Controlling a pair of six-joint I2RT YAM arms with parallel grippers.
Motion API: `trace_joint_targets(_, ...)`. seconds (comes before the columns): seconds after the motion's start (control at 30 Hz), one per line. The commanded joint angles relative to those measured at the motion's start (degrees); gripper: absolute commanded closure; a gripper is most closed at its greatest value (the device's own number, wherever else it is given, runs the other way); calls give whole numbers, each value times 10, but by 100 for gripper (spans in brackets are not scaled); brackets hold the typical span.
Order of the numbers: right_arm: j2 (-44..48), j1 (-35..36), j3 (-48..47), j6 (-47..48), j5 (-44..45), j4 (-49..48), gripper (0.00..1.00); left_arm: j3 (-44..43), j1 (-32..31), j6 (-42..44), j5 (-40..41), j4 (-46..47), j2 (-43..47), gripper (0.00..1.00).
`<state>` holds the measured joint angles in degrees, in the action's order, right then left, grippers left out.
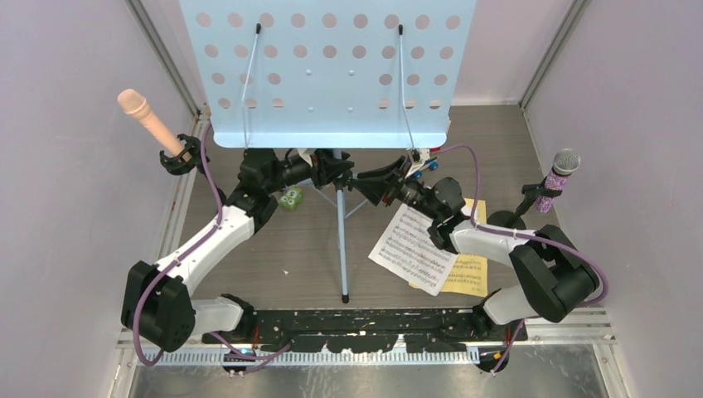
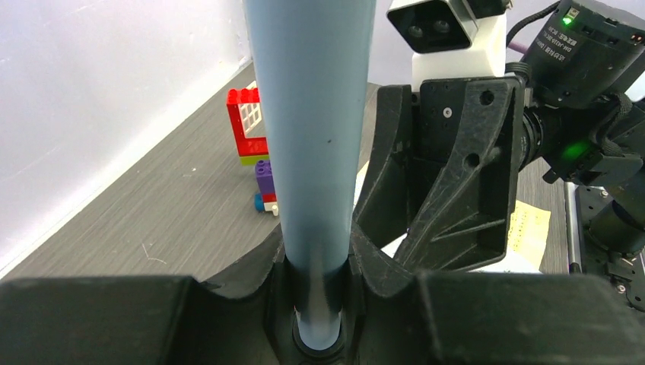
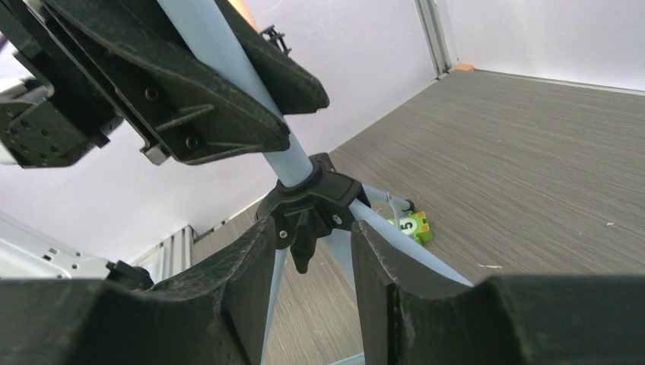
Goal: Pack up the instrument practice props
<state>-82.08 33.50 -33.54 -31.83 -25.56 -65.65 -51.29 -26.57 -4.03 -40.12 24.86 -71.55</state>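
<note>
Music rack (image 1: 332,75) stands upright at the far middle of the surface (image 1: 273,257), tripod legs spread, one leg (image 1: 342,249) running towards you.

Your left hand (image 2: 316,266) is clamped on the rack's pale-blue pole (image 2: 312,114); the pole sits tight between both fingers, just above the black tripod hub (image 3: 308,194).

Your right hand (image 3: 313,232) comes in from the right, lower on the same pole. Its fingers are at the hub's small black knob. They're part open, not gripping.

White score sheet (image 1: 414,249) lies flat right of the near leg, overlapping the yellow score sheet (image 1: 468,278) beneath it, partly under your right arm.

Peach microphone (image 1: 149,116) sits tilted in its black holder (image 1: 178,159) at the far-left wall. Purple glitter microphone (image 1: 557,182) is in its own holder (image 1: 506,220) at the right wall, head up.

Small green block (image 1: 290,199) lies just left of the pole, beside your left arm. Toy brick car (image 2: 255,144) sits on the surface behind the pole, near the far wall.
</note>
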Motion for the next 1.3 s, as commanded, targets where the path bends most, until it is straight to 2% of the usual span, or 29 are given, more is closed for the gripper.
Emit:
trace_joint_targets(0.0, 21, 7, -20, 45, -6, 29, 56, -10, -8, 2, -52, -1, 15, 100)
trace_joint_targets(0.1, 20, 13, -27, 48, -12, 37, 59, -11, -8, 0, -56, 0, 13, 100)
trace_joint_targets(0.27, 8, 19, -48, 63, -24, 63, 73, -10, -8, 3, -54, -2, 16, 100)
trace_joint_targets(0.5, 2, 23, -63, 83, -25, 82, 74, -12, -8, 3, -56, -4, 11, 100)
trace_joint_targets(0.73, 1, 26, -74, 117, -41, 119, 81, -13, -8, 3, -56, -6, 14, 100)
trace_joint_targets(0.83, 1, 27, -76, 125, -45, 130, 78, -13, -8, 4, -55, -6, 13, 100)
trace_joint_targets(0.93, 3, 26, -73, 130, -44, 135, 65, -13, -8, 4, -55, -8, 13, 100)
trace_joint_targets(1.03, 11, 27, -63, 134, -38, 134, 63, -13, -8, 6, -54, -9, 15, 100)
trace_joint_targets(1.27, 35, 26, -45, 148, -25, 125, 81, -12, -8, 8, -53, -10, 15, 100)
